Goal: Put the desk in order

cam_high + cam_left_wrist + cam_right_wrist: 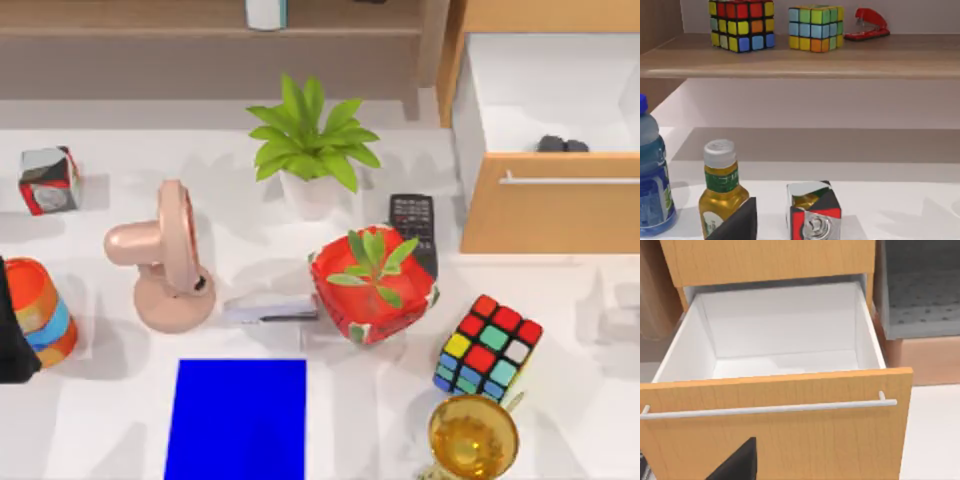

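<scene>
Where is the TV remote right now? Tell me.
In the top view the black remote lies on the white desk right of centre, between the white-potted plant and the open drawer, partly behind the red planter.

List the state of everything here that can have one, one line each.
drawer: pulled open, two small dark things inside
juice bottle: upright, capped
water bottle: upright, blue cap on
red stapler: closed, on the shelf
desk fan: standing upright
golden cup: upright
</scene>
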Action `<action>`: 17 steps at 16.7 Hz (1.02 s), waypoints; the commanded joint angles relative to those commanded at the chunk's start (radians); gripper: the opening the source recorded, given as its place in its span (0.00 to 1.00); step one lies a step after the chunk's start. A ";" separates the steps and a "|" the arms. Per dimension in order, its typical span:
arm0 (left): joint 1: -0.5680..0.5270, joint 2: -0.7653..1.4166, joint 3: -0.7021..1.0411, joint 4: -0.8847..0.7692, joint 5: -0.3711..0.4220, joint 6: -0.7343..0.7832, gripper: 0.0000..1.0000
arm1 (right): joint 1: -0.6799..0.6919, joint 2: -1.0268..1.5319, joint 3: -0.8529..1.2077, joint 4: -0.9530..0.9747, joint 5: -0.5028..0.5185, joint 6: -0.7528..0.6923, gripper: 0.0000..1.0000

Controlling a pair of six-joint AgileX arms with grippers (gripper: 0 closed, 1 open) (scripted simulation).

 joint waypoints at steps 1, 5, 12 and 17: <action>0.000 0.000 0.000 0.000 0.000 0.000 1.00 | 0.005 0.088 0.082 -0.045 0.003 0.019 1.00; 0.000 0.000 0.000 0.000 0.000 0.000 1.00 | 0.029 0.502 0.437 -0.228 0.009 0.085 1.00; 0.000 0.000 0.000 0.000 0.000 0.000 1.00 | 0.063 1.174 0.996 -0.502 0.019 0.187 1.00; 0.000 0.000 0.000 0.000 0.000 0.000 1.00 | 0.098 1.609 1.381 -0.717 0.030 0.260 1.00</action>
